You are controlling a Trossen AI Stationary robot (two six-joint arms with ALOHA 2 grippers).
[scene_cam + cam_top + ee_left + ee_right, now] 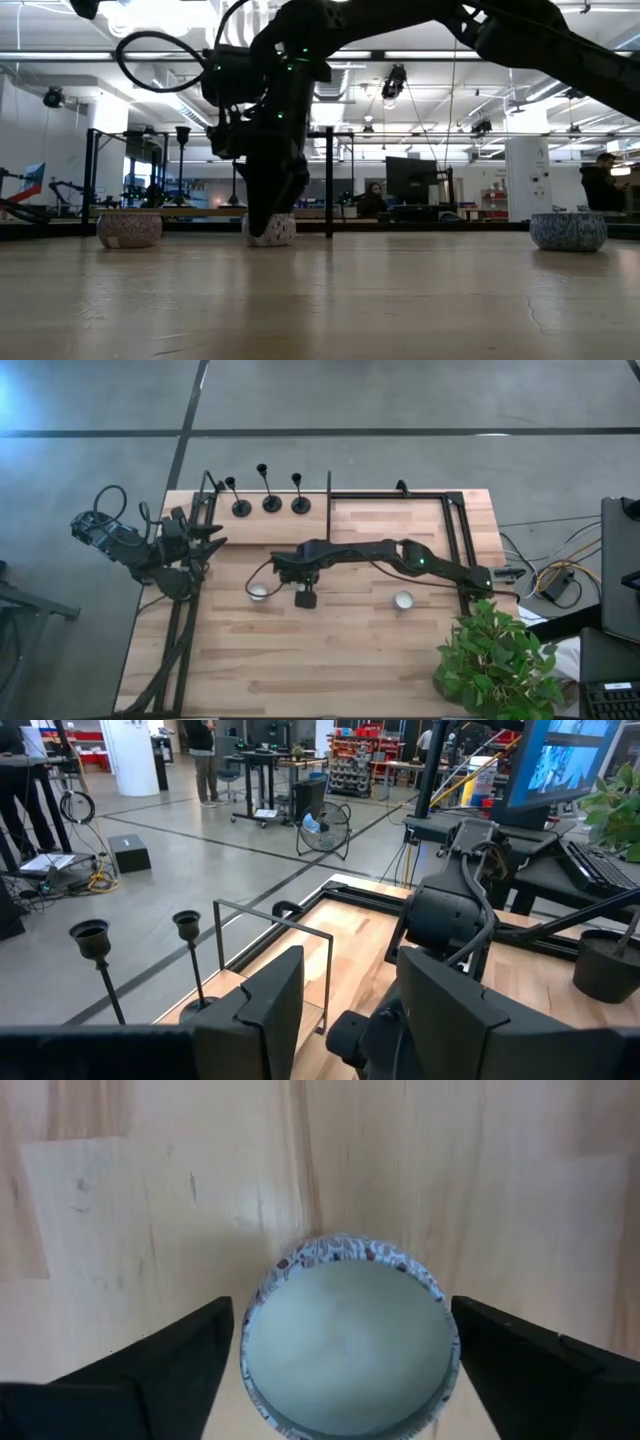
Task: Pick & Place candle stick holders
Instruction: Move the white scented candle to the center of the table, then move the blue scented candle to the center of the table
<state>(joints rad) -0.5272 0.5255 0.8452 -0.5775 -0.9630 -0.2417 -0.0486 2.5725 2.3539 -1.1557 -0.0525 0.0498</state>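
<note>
Your right gripper (345, 1370) is down over a low round tealight disc (348, 1352), at about the table's centre. Its fingers (170, 1370) stand wide, one on each side of the disc, so they straddle it and grip nothing. From table height, the right arm's head comes straight down onto that disc (270, 230).

A second disc (403, 600) lies at about 4 o'clock from centre, well apart. The low view shows a third one (129, 229) too.

The three candle stick holders (271, 491) stand upright in a row near the 12 o'clock edge, untouched.

Your left gripper (205, 545) waits at the table's 9 o'clock edge, partly open and empty.
</note>
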